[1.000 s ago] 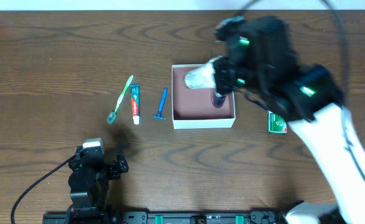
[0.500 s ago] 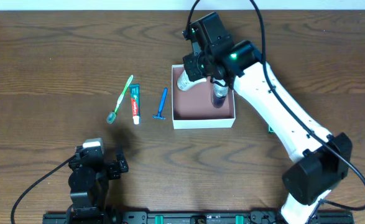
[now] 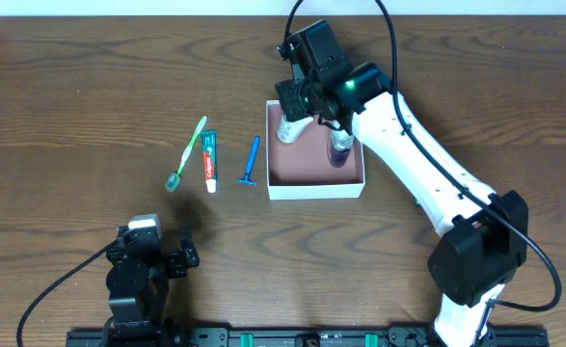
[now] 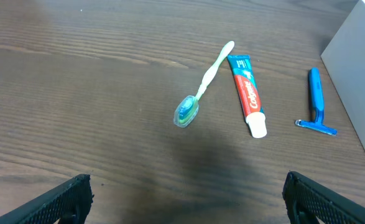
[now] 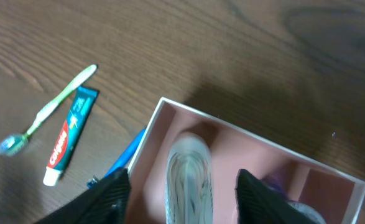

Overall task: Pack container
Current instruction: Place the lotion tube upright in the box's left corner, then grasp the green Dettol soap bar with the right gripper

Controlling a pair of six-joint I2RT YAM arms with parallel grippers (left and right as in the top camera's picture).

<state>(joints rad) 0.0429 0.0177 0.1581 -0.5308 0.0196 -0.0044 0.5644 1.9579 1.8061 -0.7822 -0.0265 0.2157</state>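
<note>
Now we see right gripper (image 5: pixel 182 182) over far left corner of container (image 3: pixel 317 189), fingers (image 5: pixel 117 196) spread wide, white bottle (image 5: pixel 187 163) between them, touching neither. Container sits on table (image 3: pixel 70 96), just right of blue razor (image 3: pixel 251 161). Left gripper (image 4: pixel 187 190) wide open, empty.

The right arm (image 3: pixel 427 183) rises from its base at the near right edge of the worktop (image 3: pixel 61 87) and stretches diagonally forward and to the left, its white links nearly straightened and its black wrist bent downward; the right pincer (image 5: pixel 185 199) points down, its dark fingers (image 5: pixel 110 198) spread apart; the left arm (image 3: pixel 133 275) sits folded low at the near left edge; the left pincer (image 4: pixel 188 186) faces forward over the worktop, its fingers (image 4: pixel 58 202) set wide and gripping nothing.
</note>
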